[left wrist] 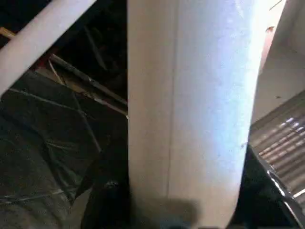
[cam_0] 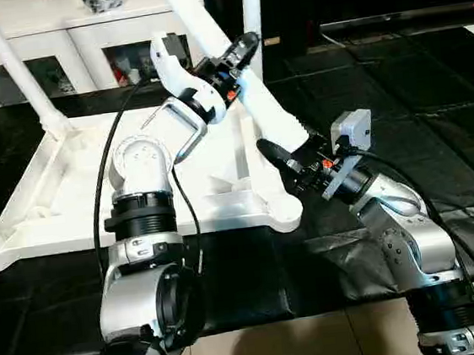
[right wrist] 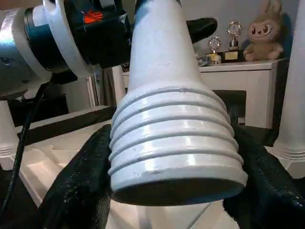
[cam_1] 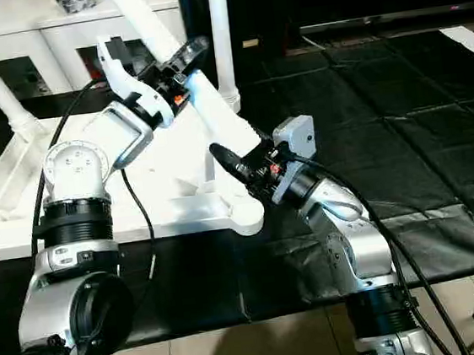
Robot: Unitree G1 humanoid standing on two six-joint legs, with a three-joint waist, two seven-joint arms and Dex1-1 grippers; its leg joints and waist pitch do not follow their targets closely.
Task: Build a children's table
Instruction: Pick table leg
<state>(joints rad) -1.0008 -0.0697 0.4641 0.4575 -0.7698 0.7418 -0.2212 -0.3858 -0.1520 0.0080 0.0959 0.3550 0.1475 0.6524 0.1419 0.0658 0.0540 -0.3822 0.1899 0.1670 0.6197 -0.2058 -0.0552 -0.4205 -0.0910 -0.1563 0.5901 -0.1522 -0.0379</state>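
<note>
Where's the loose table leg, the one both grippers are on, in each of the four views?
Left eye: leg slants from top centre down to the middle.
Right eye: same slant, left of centre.
Left wrist: broad white shaft up the middle.
Right wrist: ribbed threaded end, centre foreground.
Shared landmark: left gripper on the shaft, also in the right wrist view.

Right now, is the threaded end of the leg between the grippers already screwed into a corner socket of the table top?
No. In the right wrist view the leg's threaded end is bare and open in the air between the right gripper's fingers.
</note>
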